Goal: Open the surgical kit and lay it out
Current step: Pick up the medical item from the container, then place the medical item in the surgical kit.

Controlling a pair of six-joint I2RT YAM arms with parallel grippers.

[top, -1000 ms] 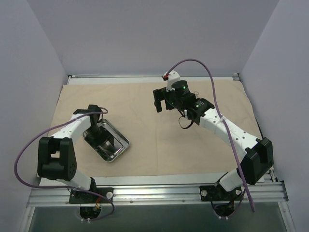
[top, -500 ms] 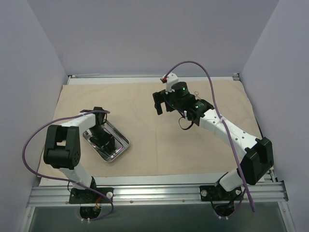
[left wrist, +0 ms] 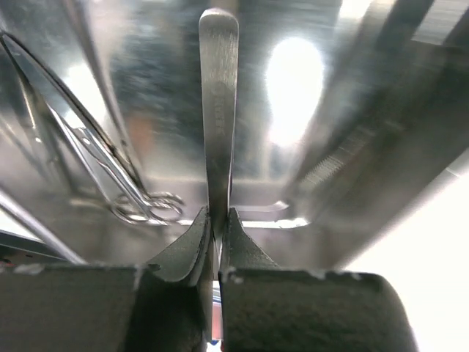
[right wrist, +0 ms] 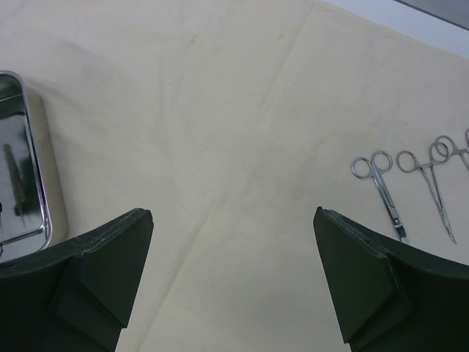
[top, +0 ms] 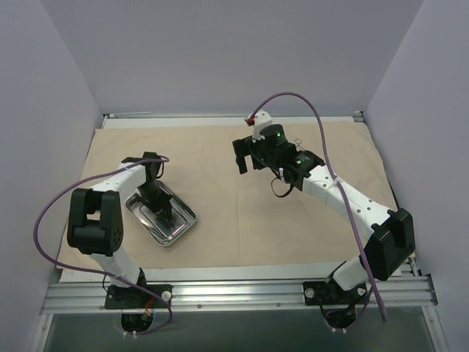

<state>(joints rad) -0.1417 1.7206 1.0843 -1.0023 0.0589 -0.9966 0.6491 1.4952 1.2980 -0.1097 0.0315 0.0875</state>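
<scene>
Vs 1 s ago: L claw [left wrist: 215, 229] now down in tray [top: 181, 224], clamped shut on flat tweezers [left wrist: 218, 110]; R claw [right wrist: 231, 220] same spot, spread wide, empty, above cloth wrap [top: 242, 227]. 1 tray, 1 wrap. Only R wrist cam shows clearly 3 forceps [right wrist: 382, 187] on cloth; only L wrist cam shows 1 ring-handled tool [left wrist: 139, 205] in tray

You cannot see the lower end of the tweezers [left wrist: 218, 110]: it is hidden between the fingers of the left claw [left wrist: 217, 229]. Left of that claw, the ring-handled instruments [left wrist: 117, 176] run off the picture's upper left edge, and glare blurs them, so you cannot count them. Left of the right claw [right wrist: 231, 216], the tray [right wrist: 38, 169] is cut by the picture's edge. Far right of that claw, one instrument [right wrist: 462, 150] is cut off the same way.
</scene>
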